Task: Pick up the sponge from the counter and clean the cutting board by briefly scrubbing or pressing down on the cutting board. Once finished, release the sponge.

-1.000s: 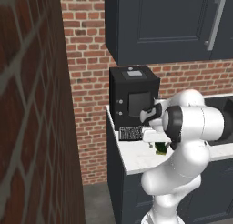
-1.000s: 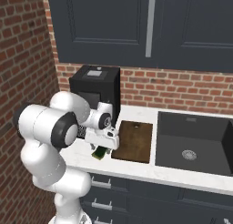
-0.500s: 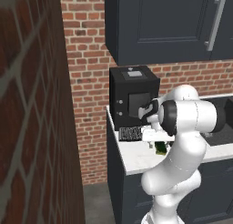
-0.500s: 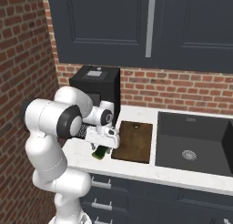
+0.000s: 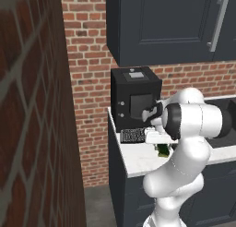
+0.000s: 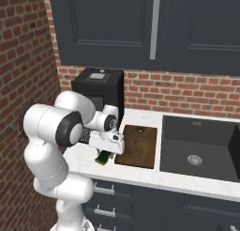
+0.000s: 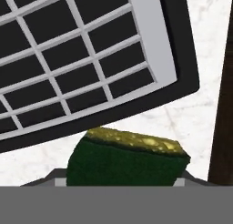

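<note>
Hand view shows the green-and-yellow rectangular sponge pinched between the gripper fingers, raised over the white marble counter, beside the dark brown wooden cutting board.

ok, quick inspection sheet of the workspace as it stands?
Surface: white counter, sink set into it at the right.
Job's things: sponge in the pincer, beside the cutting board's left edge; board lies flat and bare.
Clutter: black grid tray in front of the coffee machine.
Grippers: pincer shut on the sponge, low over the counter.
Cables: nothing seen.
Surroundings: brick wall, dark cabinets above.
</note>
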Controlling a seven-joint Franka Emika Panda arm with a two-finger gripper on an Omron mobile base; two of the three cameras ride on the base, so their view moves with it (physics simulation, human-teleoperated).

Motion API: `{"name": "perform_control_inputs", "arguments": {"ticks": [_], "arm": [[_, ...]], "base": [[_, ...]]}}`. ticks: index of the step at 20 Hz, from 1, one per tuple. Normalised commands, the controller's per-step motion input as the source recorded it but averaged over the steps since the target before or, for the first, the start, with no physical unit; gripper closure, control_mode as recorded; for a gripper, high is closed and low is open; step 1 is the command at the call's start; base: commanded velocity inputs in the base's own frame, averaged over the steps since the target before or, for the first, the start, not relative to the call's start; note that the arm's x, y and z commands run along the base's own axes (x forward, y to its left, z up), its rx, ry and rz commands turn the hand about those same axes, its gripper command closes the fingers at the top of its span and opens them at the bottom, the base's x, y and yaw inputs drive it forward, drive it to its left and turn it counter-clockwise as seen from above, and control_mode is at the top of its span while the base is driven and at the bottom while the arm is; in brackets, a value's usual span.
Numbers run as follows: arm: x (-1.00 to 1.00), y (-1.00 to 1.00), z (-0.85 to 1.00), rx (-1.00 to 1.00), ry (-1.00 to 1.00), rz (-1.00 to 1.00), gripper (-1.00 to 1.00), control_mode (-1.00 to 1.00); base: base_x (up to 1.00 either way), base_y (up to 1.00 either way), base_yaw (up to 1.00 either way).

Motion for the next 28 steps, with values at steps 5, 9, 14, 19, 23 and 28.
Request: {"name": "perform_control_inputs", "arguments": {"ticks": [5, 9, 14, 19, 23, 28], "arm": [[-0.18, -0.01, 0.11, 0.00, -0.06, 0.00, 1.00, -1.00], [-0.15, -0.09, 0.48, 0.00, -0.05, 0.00, 1.00, -1.00], [0.01, -0.24, 0.86, 0.07, 0.00, 0.07, 1.00, -1.00], [0.00, -0.65, 0.40, 0.02, 0.00, 0.15, 1.00, -1.00], [0.00, -0.64, -0.14, 0.00, 0.01, 0.20, 1.00, -1.00], [0.21, -0.11, -0.50, 0.00, 0.04, 0.16, 1.00, -1.00]], "base": [[0.00, 0.00, 0.00], [0.00, 0.00, 0.00], [0.00, 0.00, 0.00], [0.00, 0.00, 0.00], [0.00, 0.00, 0.00], [0.00, 0.00, 0.00]]}}
